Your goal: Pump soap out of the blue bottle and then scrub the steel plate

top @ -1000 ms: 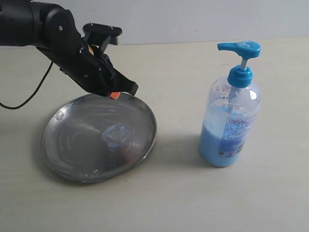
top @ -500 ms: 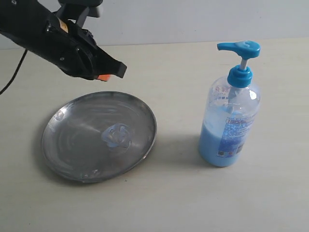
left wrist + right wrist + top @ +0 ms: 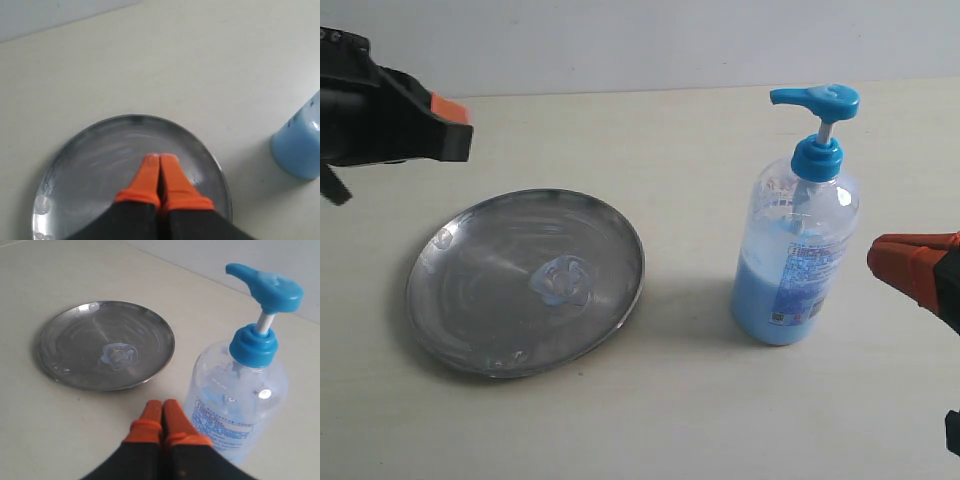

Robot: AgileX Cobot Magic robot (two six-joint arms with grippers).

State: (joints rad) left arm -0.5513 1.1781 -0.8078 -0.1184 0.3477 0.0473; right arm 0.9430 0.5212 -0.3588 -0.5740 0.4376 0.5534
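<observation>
Your left pincer (image 3: pixel 159 167), pinched shut on nothing, hangs near the round shiny steel plate (image 3: pixel 90 160), but is rising away from it, so keep lifting it up and back, clear of the plate; your right pincer (image 3: pixel 162 412), shut and empty, sits beside the tall clear blue bottle (image 3: pixel 235 400).

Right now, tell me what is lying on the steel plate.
A small pale-blue soap blob sits near the middle of the steel plate, with faint streaks around it. Nothing else lies there. The left wrist view misses the blob: the left gripper covers it.
</observation>
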